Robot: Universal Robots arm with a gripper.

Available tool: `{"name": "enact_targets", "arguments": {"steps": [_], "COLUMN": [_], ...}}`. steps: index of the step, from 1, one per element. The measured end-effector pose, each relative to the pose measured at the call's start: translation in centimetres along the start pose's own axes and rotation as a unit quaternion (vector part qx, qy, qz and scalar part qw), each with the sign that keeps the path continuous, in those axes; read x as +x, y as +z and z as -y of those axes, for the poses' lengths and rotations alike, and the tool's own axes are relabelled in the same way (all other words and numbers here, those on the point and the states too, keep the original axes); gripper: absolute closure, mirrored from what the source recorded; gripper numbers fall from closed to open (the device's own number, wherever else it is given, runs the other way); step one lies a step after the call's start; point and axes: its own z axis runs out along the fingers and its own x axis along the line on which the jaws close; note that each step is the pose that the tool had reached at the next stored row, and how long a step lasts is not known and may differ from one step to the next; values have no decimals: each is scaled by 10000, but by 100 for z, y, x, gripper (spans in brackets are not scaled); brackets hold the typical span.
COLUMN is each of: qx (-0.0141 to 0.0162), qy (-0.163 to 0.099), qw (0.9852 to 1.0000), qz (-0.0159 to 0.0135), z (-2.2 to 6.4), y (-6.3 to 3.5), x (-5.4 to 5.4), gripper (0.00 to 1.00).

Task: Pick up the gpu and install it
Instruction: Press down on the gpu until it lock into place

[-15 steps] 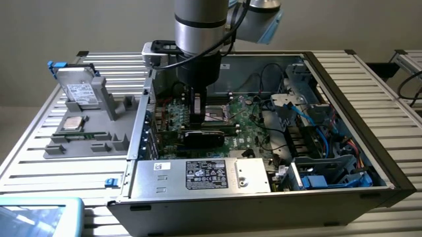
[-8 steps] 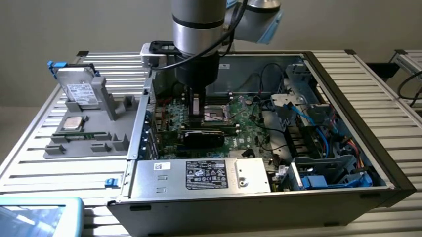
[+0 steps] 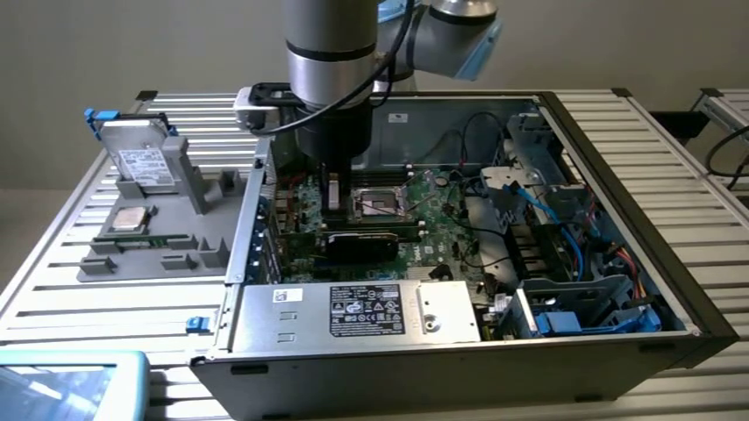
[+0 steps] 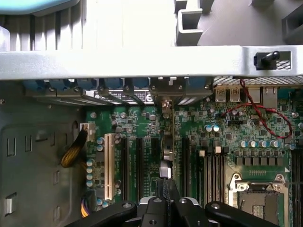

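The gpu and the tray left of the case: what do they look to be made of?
The gpu, edge-on in a motherboard slot below the shut gripper: dark, matte, probably plastic cooler over circuit board, though little shows. The tray: flat grey, matte, moulded-looking blocks, likely plastic or a printed part.

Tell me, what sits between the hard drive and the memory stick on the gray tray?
The square silver processor chip sits between the hard drive and the memory stick, seen in the exterior view.
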Motion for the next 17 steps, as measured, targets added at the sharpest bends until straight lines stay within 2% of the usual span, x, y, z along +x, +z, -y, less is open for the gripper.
{"name": "enact_targets", "arguments": {"steps": [6, 9, 17], "qx": [56, 82, 90], "qy": [7, 12, 18], "qw": [10000, 10000, 9999], "qz": [2, 1, -48], "z": [-91, -100, -119], "y": [67, 99, 194], "x": [-58, -78, -113], "gripper": [88, 88, 88]}}
